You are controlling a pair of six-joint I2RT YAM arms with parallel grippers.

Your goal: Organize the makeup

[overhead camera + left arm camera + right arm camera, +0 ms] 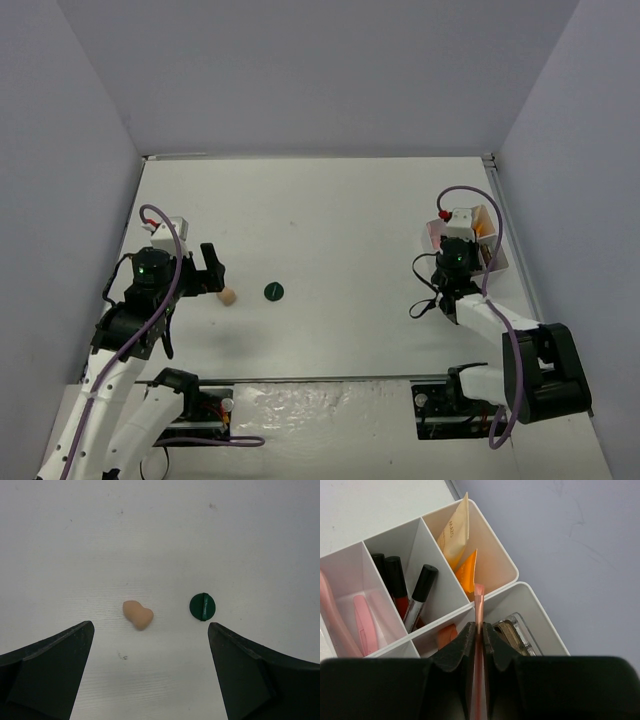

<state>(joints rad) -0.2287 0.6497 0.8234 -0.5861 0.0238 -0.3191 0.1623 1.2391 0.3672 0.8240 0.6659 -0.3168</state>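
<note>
With right gripper (478,630) clenched on pink tube (479,600), shift toward 12 o'clock over tray (506,564) tube slot, then let go; left gripper (150,635) spread wide.

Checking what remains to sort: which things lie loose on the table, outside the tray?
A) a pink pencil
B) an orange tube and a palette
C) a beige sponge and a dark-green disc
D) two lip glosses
C: the beige sponge and dark-green disc lie apart on the table before the open left gripper; the top view shows no other makeup on it.
</note>
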